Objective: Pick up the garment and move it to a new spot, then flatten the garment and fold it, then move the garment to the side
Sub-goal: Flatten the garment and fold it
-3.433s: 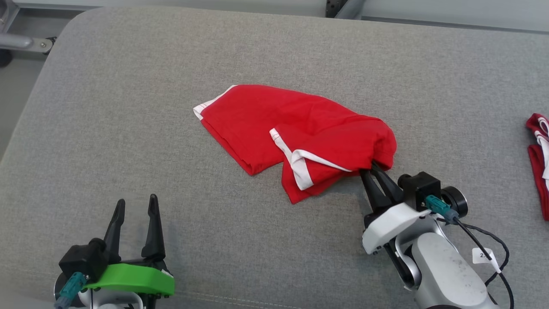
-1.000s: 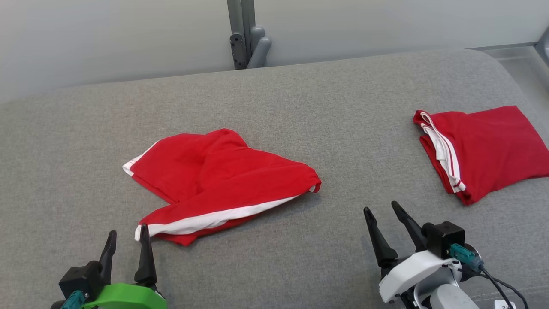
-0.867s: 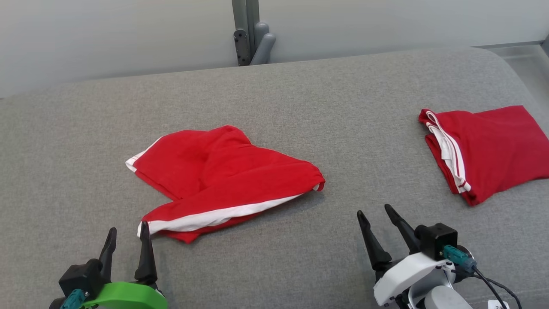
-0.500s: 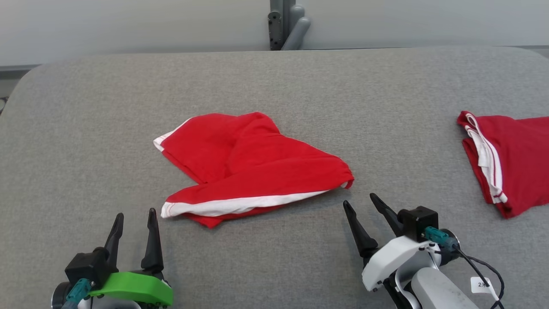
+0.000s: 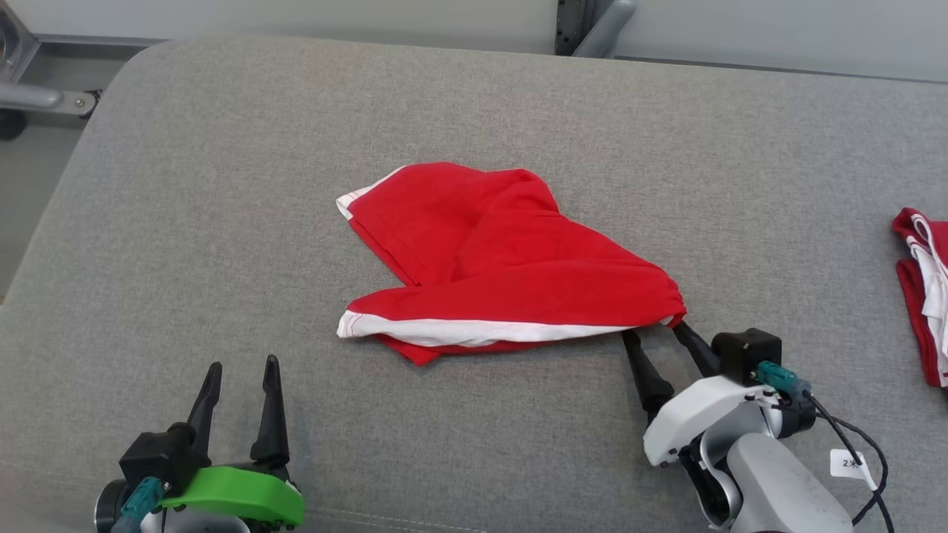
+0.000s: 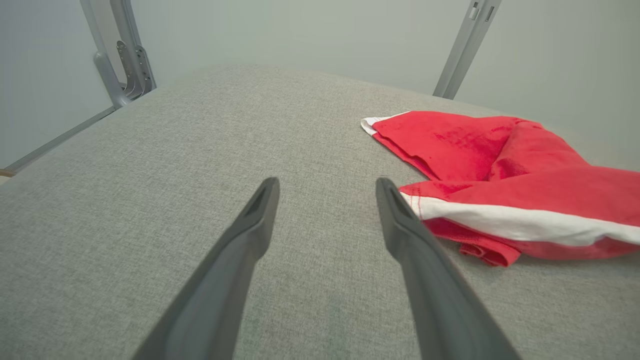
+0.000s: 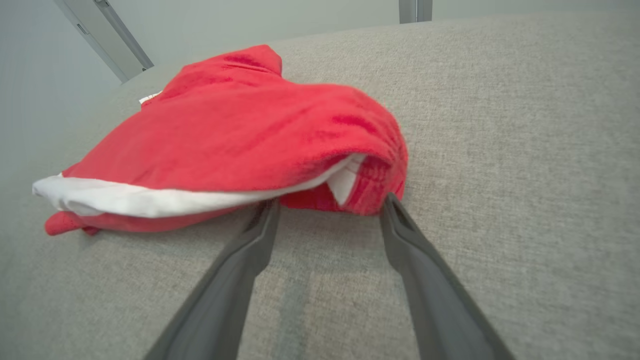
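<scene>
**Garment's right end lined up for a pinch**

Garment [image 5: 503,274] is what I'm after: red cloth with a white band [image 5: 481,331] along its near edge. It lies rumpled in the middle of the grey cushion [image 5: 222,185], with one layer flopped over another. My right gripper [image 5: 653,331] is at its near right end, jaws spread wide. In the right wrist view the bunched hem [image 7: 370,185] sits just past the two tips, touching them or all but touching; I can't tell which. Nothing is gripped yet. My left gripper [image 5: 243,364] sits at the near left, spread just as wide and empty. It is apart from the cloth and points roughly toward the left end of the white band.

I judge the step in hand to be taking hold of that right end. To do it well, I'd ease the tips a little farther in, low along the cushion, so the whole stack of layers ends up between the fingers and not just the top flap. Only then would I close. A shallow pinch on the rolled hem would probably slip, or lift one layer and leave the rest behind. I'd also avoid catching the cushion fabric. Once it's held, I'd lift slowly and check that everything follows. A second red garment [image 5: 926,296] lies folded at the right, well apart, and I'd keep my swing away from it.
</scene>
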### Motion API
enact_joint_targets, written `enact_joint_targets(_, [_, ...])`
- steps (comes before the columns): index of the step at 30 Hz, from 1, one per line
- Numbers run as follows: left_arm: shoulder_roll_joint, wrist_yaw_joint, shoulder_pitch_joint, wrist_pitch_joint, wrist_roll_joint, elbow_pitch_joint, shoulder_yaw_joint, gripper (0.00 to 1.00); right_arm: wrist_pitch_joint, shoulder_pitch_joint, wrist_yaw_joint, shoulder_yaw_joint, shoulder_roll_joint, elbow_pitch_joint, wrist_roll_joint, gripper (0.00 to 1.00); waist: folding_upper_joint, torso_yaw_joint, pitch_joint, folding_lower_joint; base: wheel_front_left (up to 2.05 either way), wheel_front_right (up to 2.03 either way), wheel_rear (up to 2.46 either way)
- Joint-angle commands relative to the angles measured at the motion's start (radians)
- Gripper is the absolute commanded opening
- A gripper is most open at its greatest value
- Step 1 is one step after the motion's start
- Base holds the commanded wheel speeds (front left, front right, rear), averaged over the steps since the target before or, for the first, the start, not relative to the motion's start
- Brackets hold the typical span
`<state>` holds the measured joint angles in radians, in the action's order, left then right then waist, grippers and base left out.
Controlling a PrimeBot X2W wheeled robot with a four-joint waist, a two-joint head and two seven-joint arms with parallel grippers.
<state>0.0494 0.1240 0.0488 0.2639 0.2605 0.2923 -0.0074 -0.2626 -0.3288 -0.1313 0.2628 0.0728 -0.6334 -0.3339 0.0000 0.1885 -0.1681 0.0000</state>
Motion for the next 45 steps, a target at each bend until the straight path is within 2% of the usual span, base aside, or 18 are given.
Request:
enact_joint_targets(1, [0.003,0.005,0.016,0.000,-0.004,-0.006,-0.002,1.00,-0.003,-0.009,0.001,-0.020,0.000,-0.001,0.017,1.00,0.0000,0.016,-0.022,0.0000,0.00,0.00,0.00])
enact_joint_targets(6, [0.003,0.007,0.017,0.000,-0.006,-0.012,-0.006,1.00,-0.003,-0.005,0.001,-0.066,-0.007,0.019,0.054,1.00,0.0000,0.018,-0.031,0.0000,0.00,0.00,0.00])
enact_joint_targets(7, [0.003,0.006,0.018,0.000,-0.005,-0.012,-0.007,1.00,-0.003,-0.003,0.001,-0.072,-0.009,0.025,0.063,0.96,0.0000,0.017,-0.033,0.0000,0.00,0.00,0.00])
enact_joint_targets(8, [0.003,0.006,0.019,0.000,-0.004,-0.012,-0.010,1.00,-0.003,-0.002,0.001,-0.075,-0.010,0.033,0.072,0.44,0.0000,0.015,-0.035,0.0000,0.00,0.00,0.00])
enact_joint_targets(9, [0.003,0.006,0.020,0.000,-0.003,-0.012,-0.011,1.00,-0.003,-0.002,0.001,-0.077,-0.010,0.039,0.081,0.30,0.0000,0.014,-0.036,0.0000,0.00,0.00,0.00])
enact_joint_targets(10, [0.003,0.007,0.021,0.000,-0.002,-0.012,-0.012,1.00,-0.003,-0.002,0.001,-0.076,-0.010,0.042,0.087,0.00,0.0000,0.012,-0.036,0.0000,0.00,0.00,0.00])
enact_joint_targets(13, [0.003,0.007,0.021,0.000,0.001,-0.011,-0.015,1.00,-0.003,0.000,0.001,-0.054,0.003,0.059,0.118,0.00,0.0000,0.004,-0.029,0.0000,0.00,0.00,0.00])
enact_joint_targets(16, [0.003,0.007,0.009,0.000,0.008,-0.012,-0.013,1.00,-0.003,0.017,0.001,0.004,0.067,0.080,0.150,0.00,0.0000,-0.014,-0.012,0.0000,0.00,0.00,0.00])
enact_joint_targets(19, [0.003,0.007,-0.004,0.000,0.016,-0.006,-0.015,1.00,-0.003,0.014,0.001,0.104,0.131,0.054,0.130,0.00,0.0000,-0.029,0.004,0.0000,0.00,0.00,0.00])
enact_joint_targets(22, [0.003,0.007,-0.008,0.000,0.024,-0.002,-0.028,1.00,0.049,-0.024,0.001,0.251,0.211,0.017,0.053,0.00,0.0000,-0.041,0.012,0.0000,0.00,0.00,0.00])
enact_joint_targets(28, [0.003,0.007,0.003,0.000,0.031,0.004,-0.058,1.00,0.300,-0.093,0.001,0.594,0.385,0.039,-0.209,0.00,0.0000,-0.043,0.007,0.0000,0.00,0.00,0.00])
enact_joint_targets(29, [0.003,0.007,0.005,0.000,0.033,0.006,-0.061,1.00,0.313,-0.113,0.002,0.618,0.408,0.056,-0.254,0.37,0.0000,-0.042,0.006,0.0000,0.00,0.00,0.00])
enact_joint_targets(30, [0.003,0.007,0.005,0.000,0.035,0.007,-0.062,1.00,0.306,-0.139,0.002,0.633,0.431,0.073,-0.279,1.00,0.0000,-0.040,0.006,0.0000,0.00,0.00,0.00])
enact_joint_targets(33, [0.003,0.007,-0.001,0.000,0.037,0.009,-0.058,1.00,0.266,-0.187,0.002,0.653,0.486,0.105,-0.350,1.00,0.0000,-0.034,0.010,0.0000,0.00,0.00,0.00])
enact_joint_targets(39, [0.003,0.007,-0.030,0.000,0.035,0.015,-0.043,1.00,0.187,-0.176,0.001,0.675,0.566,0.134,-0.434,1.00,0.0000,-0.042,0.037,0.0000,0.00,0.00,0.00])
enact_joint_targets(42, [0.003,0.008,-0.034,0.000,0.039,0.015,-0.043,1.00,0.116,-0.183,0.001,0.661,0.577,0.156,-0.448,1.00,0.0000,-0.051,0.045,0.0000,0.00,0.00,0.00])
enact_joint_targets(45, [0.003,0.008,-0.026,0.000,0.042,0.011,-0.053,1.00,0.058,-0.191,0.001,0.657,0.559,0.187,-0.446,1.00,0.0000,-0.055,0.048,0.0000,0.00,0.00,0.00])
